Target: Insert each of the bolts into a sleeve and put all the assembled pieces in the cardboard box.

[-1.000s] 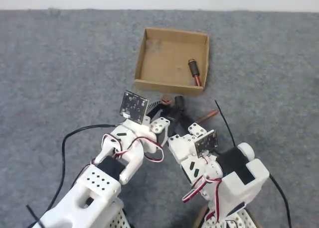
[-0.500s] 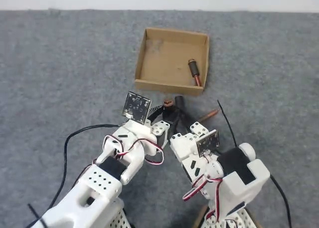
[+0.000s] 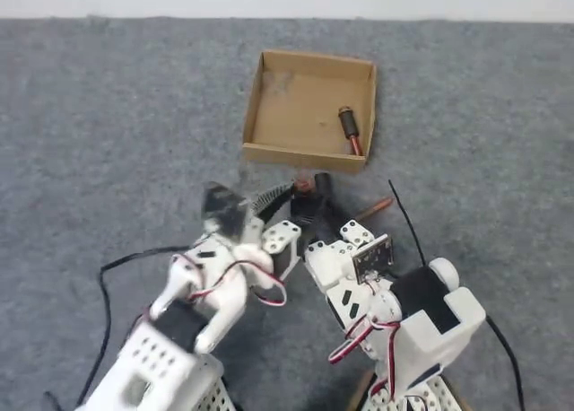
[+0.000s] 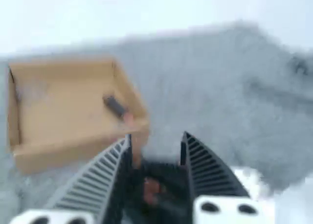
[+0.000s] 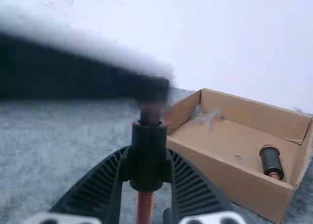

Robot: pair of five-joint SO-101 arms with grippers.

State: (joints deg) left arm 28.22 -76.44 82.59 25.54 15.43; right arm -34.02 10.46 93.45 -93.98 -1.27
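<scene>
Right wrist view settles the step — the right gripper (image 5: 146, 168) is clamped on a black sleeve (image 5: 146, 143) with a copper bolt (image 5: 150, 111) through it, just short of the cardboard box (image 5: 230, 177). Next, I judge: a short carry over the near wall, then release. Left wrist view adds the left gripper (image 4: 156, 138), jaws parted close by; high view shows one finished piece (image 3: 349, 126) already inside the box

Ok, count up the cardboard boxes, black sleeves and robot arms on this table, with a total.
Cardboard box: 1
Black sleeves: 3, one sleeve in the box, one sleeve in the right gripper, one sleeve on the table
Robot arms: 2, left arm, right arm
Total: 6
</scene>
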